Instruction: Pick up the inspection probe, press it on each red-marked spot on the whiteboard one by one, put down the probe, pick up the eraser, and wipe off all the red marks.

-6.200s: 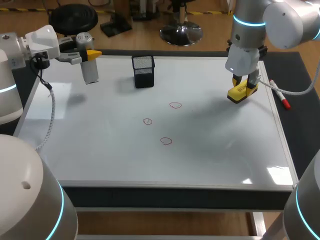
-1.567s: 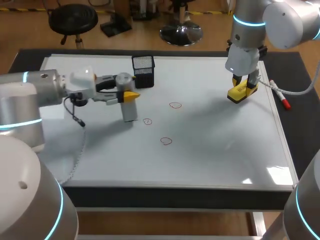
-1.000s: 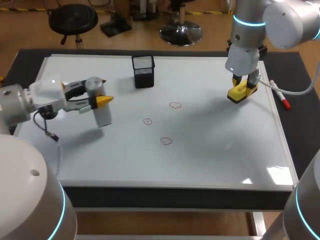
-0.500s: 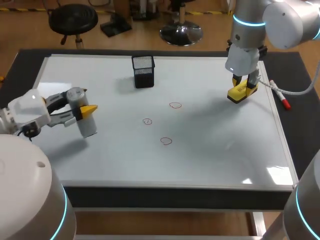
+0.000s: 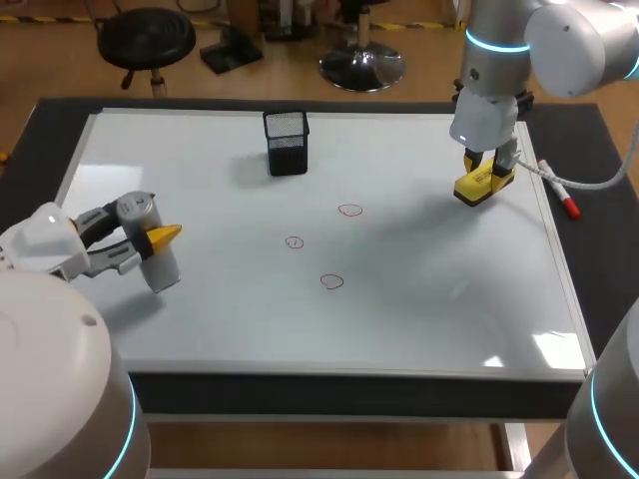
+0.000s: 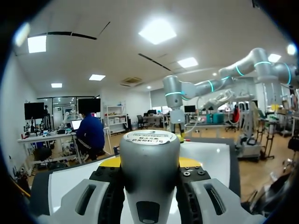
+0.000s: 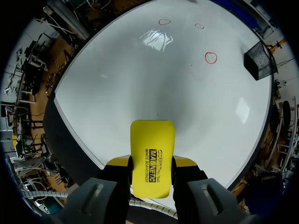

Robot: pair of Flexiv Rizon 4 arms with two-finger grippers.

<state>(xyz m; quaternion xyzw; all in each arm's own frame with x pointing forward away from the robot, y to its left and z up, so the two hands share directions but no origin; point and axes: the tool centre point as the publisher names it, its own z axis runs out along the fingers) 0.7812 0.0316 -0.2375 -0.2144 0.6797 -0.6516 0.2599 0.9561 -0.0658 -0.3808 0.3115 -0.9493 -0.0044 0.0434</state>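
left gripper (image 5: 150,240) clamps probe (image 5: 163,271) near whiteboard (image 5: 419,299) left edge | right gripper (image 5: 489,168) clamps eraser (image 5: 483,188) near right edge

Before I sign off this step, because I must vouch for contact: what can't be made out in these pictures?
- Probe tip: in the left wrist view, hidden by the probe's own body; the head view shows it held clear of the whiteboard.
- Eraser underside: in the head view, under the right pincer; the right wrist view shows only its top.
- Red marks: too small to judge smudging.
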